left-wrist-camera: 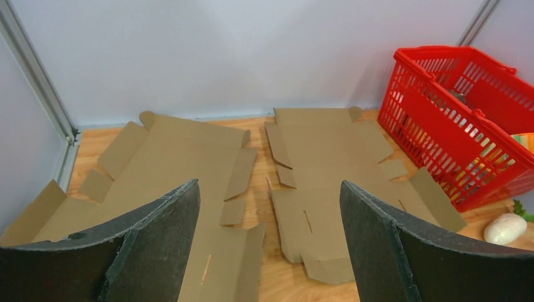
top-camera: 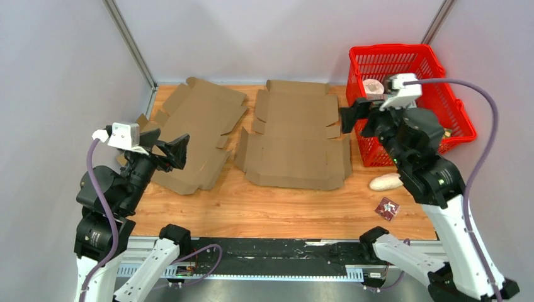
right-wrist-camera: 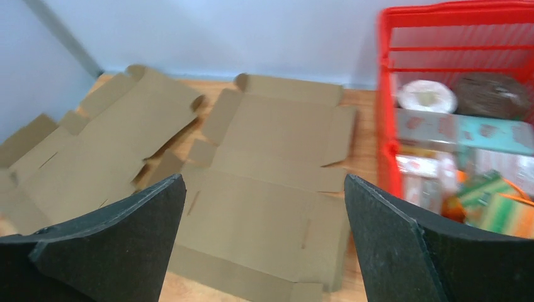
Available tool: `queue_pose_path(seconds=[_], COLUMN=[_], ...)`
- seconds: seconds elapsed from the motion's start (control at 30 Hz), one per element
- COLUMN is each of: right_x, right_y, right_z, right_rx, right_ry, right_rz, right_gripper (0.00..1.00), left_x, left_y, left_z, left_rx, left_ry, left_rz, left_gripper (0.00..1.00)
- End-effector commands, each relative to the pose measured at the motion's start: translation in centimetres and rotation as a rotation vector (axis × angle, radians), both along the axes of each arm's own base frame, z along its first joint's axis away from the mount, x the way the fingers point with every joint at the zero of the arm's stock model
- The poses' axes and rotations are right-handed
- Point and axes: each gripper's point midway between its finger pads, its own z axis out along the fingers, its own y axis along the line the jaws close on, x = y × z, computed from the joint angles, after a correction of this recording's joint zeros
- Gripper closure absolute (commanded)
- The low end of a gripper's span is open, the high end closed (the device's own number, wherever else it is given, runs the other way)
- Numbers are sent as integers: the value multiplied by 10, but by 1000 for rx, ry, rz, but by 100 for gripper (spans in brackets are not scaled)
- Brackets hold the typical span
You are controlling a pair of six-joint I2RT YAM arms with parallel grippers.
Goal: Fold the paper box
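Two unfolded brown cardboard box blanks lie flat on the wooden table. The left blank (top-camera: 192,135) lies at an angle, and the right blank (top-camera: 296,135) lies square in the middle. My left gripper (top-camera: 176,151) is open and empty, hovering over the left blank's near-left part. My right gripper (top-camera: 349,116) is open and empty, above the right blank's right edge, next to the basket. The left wrist view shows both the left blank (left-wrist-camera: 170,170) and the right blank (left-wrist-camera: 334,163) beyond my open gripper (left-wrist-camera: 269,185). The right wrist view shows the right blank (right-wrist-camera: 271,176) between my open gripper's (right-wrist-camera: 264,179) fingers.
A red plastic basket (top-camera: 434,63) with packaged goods stands at the back right, close to my right arm. A white oval item (top-camera: 385,182) and a small red packet (top-camera: 386,207) lie on the table at the right. Walls enclose the left, back and right.
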Motion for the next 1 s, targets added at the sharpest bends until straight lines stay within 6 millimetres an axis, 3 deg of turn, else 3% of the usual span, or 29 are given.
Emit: queue_pose_path(seconds=[0.0, 0.07, 0.17, 0.3, 0.43, 0.53, 0.57, 0.67, 0.77, 0.8, 0.83, 0.9, 0.97], right_x=[4, 1, -10, -16, -25, -33, -37, -46, -55, -57, -60, -66, -71], right_y=[52, 89, 142, 171, 171, 166, 162, 153, 144, 139, 135, 129, 124], right_z=[-2, -11, -41, -80, -129, -151, -170, -192, -199, -194, -194, -185, -180], right_rx=[-49, -30, -32, -40, -33, -4, -11, 5, 9, 19, 14, 39, 48], right_ry=[20, 43, 119, 207, 314, 374, 418, 468, 483, 471, 480, 462, 453], right_rz=[157, 277, 442, 505, 512, 491, 475, 453, 442, 434, 429, 432, 432], right_gripper=[0, 0, 0, 0, 0, 0, 0, 0, 0, 0, 0, 0, 0], left_x=[6, 8, 15, 25, 27, 30, 33, 32, 25, 33, 25, 31, 32], left_y=[-7, -14, -19, -32, -58, -75, -82, -115, -141, -135, -142, -140, -152], left_z=[-13, -23, -42, -82, -121, -160, -179, -214, -253, -264, -274, -295, -312], left_rx=[-10, -12, -30, -69, -97, -160, -185, -291, -339, -332, -312, -352, -406], left_ry=[41, 71, 147, 340, 494, 618, 654, 729, 840, 837, 857, 895, 940], left_rz=[-23, -56, -65, -82, -196, -249, -261, -332, -273, -167, -143, 3, 55], left_gripper=[11, 11, 10, 10, 20, 23, 25, 28, 28, 28, 28, 28, 28])
